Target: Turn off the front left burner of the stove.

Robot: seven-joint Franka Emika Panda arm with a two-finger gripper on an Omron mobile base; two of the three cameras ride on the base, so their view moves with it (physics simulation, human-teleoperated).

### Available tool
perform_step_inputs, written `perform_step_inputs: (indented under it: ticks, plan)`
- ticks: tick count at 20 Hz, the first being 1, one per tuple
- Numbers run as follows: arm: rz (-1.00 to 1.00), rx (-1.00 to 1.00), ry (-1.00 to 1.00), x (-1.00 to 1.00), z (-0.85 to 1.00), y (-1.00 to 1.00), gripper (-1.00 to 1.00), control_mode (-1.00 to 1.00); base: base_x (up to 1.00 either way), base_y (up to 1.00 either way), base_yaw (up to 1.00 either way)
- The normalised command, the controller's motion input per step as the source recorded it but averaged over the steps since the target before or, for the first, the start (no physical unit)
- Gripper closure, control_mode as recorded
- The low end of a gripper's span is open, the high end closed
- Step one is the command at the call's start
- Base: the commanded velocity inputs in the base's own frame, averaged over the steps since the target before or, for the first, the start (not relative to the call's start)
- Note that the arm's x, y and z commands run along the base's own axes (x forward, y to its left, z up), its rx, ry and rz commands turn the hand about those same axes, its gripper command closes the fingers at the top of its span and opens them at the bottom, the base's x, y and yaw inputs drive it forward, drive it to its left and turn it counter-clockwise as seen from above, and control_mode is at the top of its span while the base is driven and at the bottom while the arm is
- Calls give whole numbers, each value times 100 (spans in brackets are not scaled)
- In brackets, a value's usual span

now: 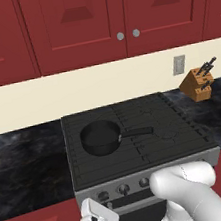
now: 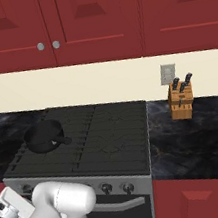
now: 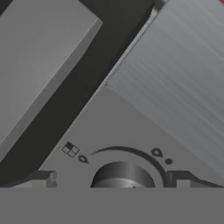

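Gripper [image 3: 112, 180] spread open either side of a stove [image 1: 135, 124] knob [image 3: 122, 175], knob's lower half cut off, pan [image 1: 101, 136] on far-left grate.

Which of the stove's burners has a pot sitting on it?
The front left one: the black pot sits on the stove at its front left, handle pointing right. The other burners carry nothing.

One stove [image 1: 135, 128]; one pan [image 1: 101, 137]; one knife block [image 1: 197, 84]; one outlet [image 1: 178, 64]; three knobs [image 1: 123, 188] at 6 o'clock, left view.
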Motion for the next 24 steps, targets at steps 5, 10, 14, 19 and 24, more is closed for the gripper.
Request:
perform_step_inputs:
  ticks: [5, 10, 14, 19, 24]
  plan:
    - [0, 2, -5, 0, 0, 0, -100, -100, 0, 0, 0]
    - [0, 3, -3, 0, 0, 0, -100, -100, 0, 0, 0]
    - [0, 4, -3, 0, 3, 0, -100, -100, 0, 0, 0]
    - [0, 5, -1, 0, 6, 0, -100, -100, 0, 0, 0]
    - [0, 3, -1, -4, 11, 0, -100, -100, 0, 0, 0]
